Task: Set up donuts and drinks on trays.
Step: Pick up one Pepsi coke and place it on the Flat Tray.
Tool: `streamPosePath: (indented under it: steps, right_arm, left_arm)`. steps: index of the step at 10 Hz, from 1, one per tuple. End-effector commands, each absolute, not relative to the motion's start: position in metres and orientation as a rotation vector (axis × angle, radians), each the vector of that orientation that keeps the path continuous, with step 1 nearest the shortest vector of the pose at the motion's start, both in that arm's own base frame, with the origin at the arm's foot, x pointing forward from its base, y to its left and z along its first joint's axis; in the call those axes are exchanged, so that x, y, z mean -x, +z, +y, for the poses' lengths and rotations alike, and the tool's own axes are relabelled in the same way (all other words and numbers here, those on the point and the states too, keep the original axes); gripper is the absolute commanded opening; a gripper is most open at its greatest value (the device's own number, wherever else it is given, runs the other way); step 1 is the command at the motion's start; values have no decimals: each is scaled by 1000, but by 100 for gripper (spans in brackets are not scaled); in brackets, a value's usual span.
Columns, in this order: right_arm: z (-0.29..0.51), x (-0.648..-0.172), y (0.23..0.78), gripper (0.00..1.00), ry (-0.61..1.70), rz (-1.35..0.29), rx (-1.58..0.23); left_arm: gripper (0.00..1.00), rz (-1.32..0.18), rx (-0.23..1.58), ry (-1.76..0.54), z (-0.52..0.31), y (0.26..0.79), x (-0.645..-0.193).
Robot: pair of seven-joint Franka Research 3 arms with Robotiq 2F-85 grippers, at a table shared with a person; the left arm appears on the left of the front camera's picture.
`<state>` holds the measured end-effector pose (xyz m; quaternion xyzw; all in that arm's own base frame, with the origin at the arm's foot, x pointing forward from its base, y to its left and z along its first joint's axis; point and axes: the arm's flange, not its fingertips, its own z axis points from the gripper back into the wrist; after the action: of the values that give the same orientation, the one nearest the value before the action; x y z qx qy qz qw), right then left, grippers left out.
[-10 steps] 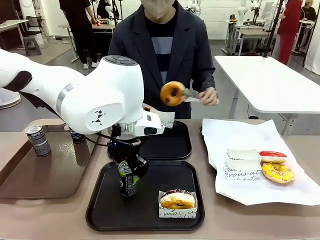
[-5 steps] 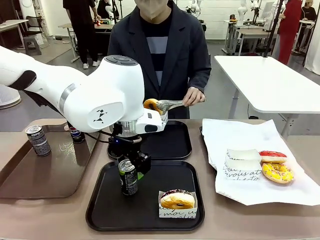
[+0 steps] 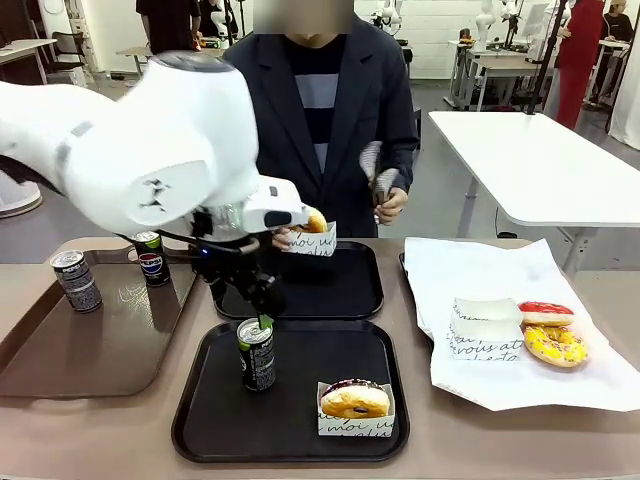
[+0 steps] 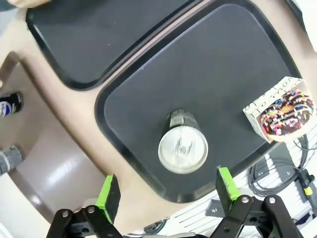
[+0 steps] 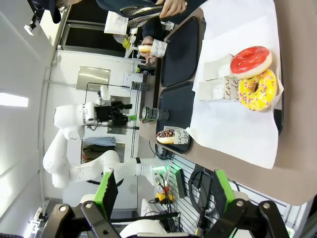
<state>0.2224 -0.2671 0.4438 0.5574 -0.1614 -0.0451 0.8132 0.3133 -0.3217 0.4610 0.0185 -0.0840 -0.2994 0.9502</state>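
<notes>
A black-and-green can (image 3: 256, 354) stands upright on the near black tray (image 3: 196, 425), beside a chocolate donut (image 3: 354, 399) in a printed sleeve. My left gripper (image 3: 262, 302) hangs open just above the can, apart from it. From the left wrist I look down on the can's silver top (image 4: 183, 148) between my spread green pads (image 4: 109, 192). A person's hand holds a brown donut in a sleeve (image 3: 312, 234) over the far black tray (image 3: 362, 292). Red (image 3: 545, 313) and yellow (image 3: 555, 346) donuts lie on white paper. My right gripper (image 5: 164, 193) is open and holds nothing.
A brown tray (image 3: 60, 370) at the left carries a grey can (image 3: 77, 281) and a Pepsi can (image 3: 150, 257). An empty printed sleeve (image 3: 484, 330) lies on the paper. The person's other hand holds metal tongs (image 3: 380, 185) above the far tray.
My left gripper opened, released the can on the near tray and rose clear of it. The person brought the brown donut down into a sleeve at the far tray and lifted the tongs away.
</notes>
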Motion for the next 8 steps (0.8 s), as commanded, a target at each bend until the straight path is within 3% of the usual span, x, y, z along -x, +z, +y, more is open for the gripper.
streamPosePath:
  steps: [1, 5, 8]
  right_arm:
    - [-269, -224, 444, 100, -84, -367, -1208]
    - [-269, -224, 444, 100, -84, -367, -1208]
    - [-269, -224, 444, 100, -84, -367, -1208]
  left_arm:
    - [100, -196, 15, -608, -279, 482, -282]
    - [100, -240, 56, -533, -198, 509, -259]
    - [100, -240, 47, -515, -197, 512, -261]
